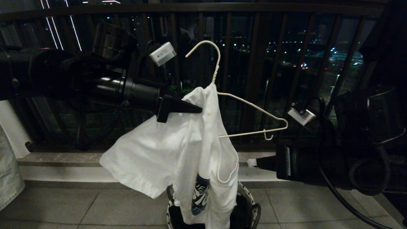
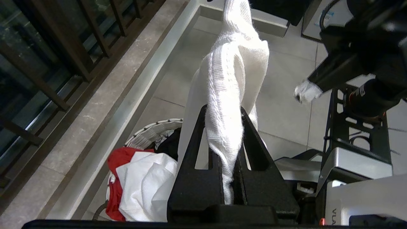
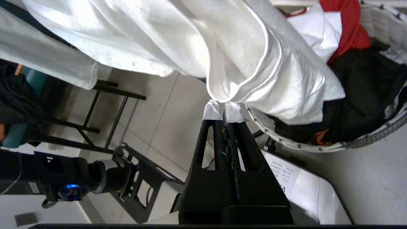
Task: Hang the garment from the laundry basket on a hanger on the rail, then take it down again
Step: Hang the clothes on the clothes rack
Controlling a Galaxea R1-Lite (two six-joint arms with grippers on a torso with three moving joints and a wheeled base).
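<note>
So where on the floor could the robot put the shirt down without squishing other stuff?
Bare tiles lie left of the laundry basket, below the stone step, and right of the basket too. The basket is crowded with a red cloth and dark clothes. The T-shirt hangs over it.

A dark balcony railing with vertical bars (image 1: 254,63) ran across the back, with city lights (image 1: 302,51) scattered in the night beyond it. Below the bars lay a grey stone ledge (image 1: 63,157), and pale square floor tiles (image 1: 95,206) spread out in front of it. A piece of faded blue denim cloth (image 1: 8,178) hung at the far left edge. A crumpled red cloth (image 2: 119,159) lay bunched up against some black fabric (image 3: 359,92). A black metal frame (image 3: 105,111) stood on the tiles nearby.
</note>
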